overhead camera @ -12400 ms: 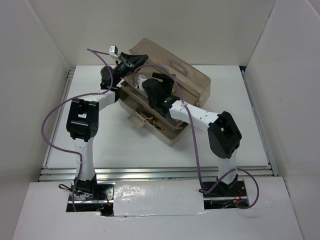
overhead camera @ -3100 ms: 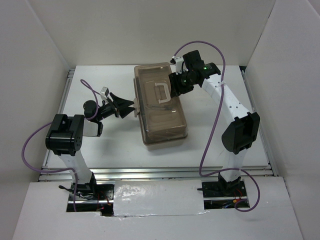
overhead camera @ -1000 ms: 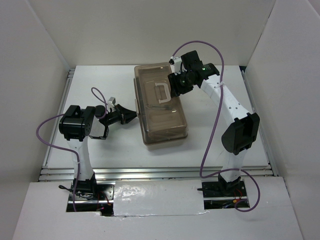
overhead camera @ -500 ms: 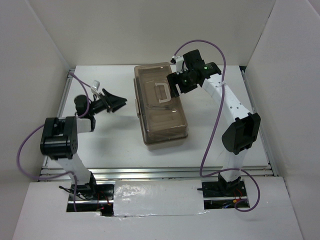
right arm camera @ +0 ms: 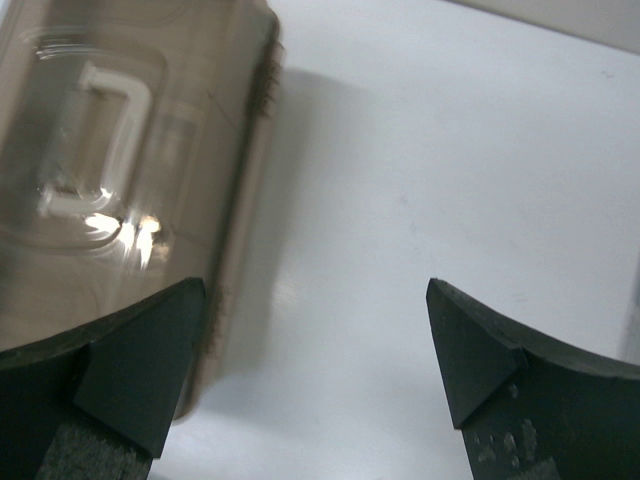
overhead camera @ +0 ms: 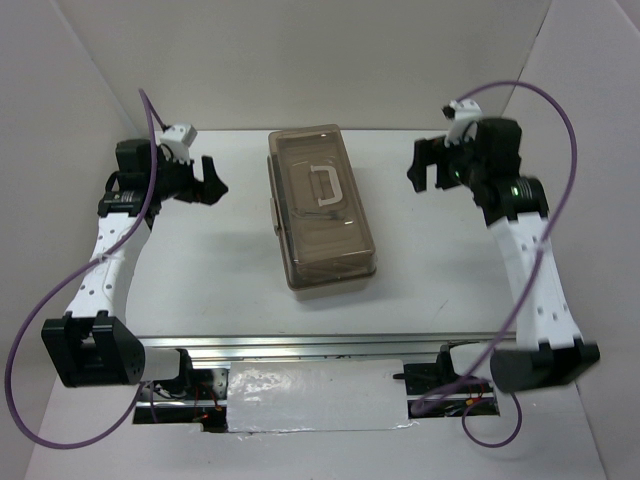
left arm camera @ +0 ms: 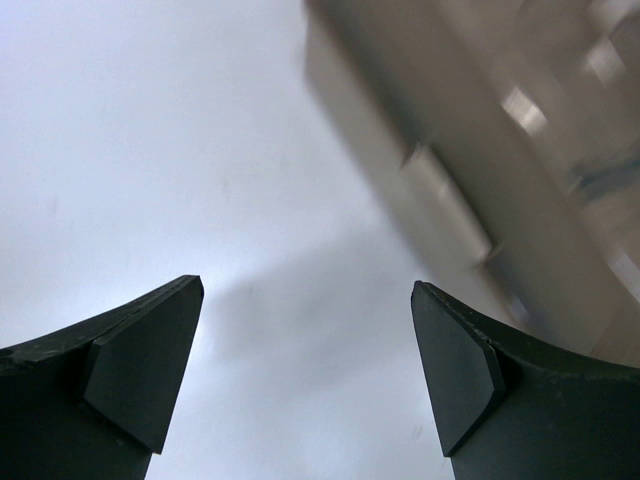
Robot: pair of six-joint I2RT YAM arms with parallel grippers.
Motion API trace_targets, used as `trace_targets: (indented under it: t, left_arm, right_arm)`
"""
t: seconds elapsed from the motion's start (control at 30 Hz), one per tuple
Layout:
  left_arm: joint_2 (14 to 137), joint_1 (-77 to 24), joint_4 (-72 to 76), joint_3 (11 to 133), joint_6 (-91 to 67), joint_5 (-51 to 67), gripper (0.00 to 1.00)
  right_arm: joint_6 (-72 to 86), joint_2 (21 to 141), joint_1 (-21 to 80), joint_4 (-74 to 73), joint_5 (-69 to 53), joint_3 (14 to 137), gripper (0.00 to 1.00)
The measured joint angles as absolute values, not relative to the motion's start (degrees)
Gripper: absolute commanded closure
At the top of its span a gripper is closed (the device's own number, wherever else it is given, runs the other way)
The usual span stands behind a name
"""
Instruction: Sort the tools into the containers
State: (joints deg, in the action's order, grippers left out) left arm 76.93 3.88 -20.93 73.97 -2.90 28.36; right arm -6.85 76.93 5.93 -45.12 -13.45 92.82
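The toolbox [overhead camera: 322, 215] sits shut in the middle of the table [overhead camera: 230, 270], long side running away from the arms. Its brown lid [overhead camera: 330, 235] is down and the white handle [overhead camera: 322, 185] lies flat on top. No tools lie outside it. Whether they are sorted inside cannot be told through the tinted lid.

Both arms stand wide of the box, one on each side. The left gripper [overhead camera: 213, 180] hangs over bare table with its jaws wide and nothing between them. Its wrist view shows the box side only as a blur [left arm camera: 480, 150]. The right gripper [overhead camera: 418, 168] is also spread wide and empty, with the box wall and handle [right arm camera: 110, 110] off to one side of its fingers.

Judging from this, the sorting is over and the step in hand is parking the arms. To do that well:
- keep each gripper clear of the box walls
- swing outward and back, not across the lid, so nothing nudges the box or lifts the handle
- watch the purple cables [overhead camera: 545, 100], which loop loosely and could catch on an elbow

White walls [overhead camera: 320, 60] close in three sides of the room. The table is plain white and smooth, so a bumped box would probably slide. A metal rail [overhead camera: 320, 345] runs along the near edge.
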Motion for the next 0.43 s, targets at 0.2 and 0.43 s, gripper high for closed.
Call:
trace_targets:
  t: [0.2,0.43]
  left_arm:
    - [64.84,4.08,-29.15,60.45,4.54,17.65,0.01]
    - [54.5,4.08,-27.97,49.12,6.66,12.69,0.01]
  right_arm:
    - [-7.99,52.42,2.57,-35.27,-9.82,65.8,0.0]
    - [-6.35,43.51,-2.85,-33.08,-8.84,44.99,0.0]
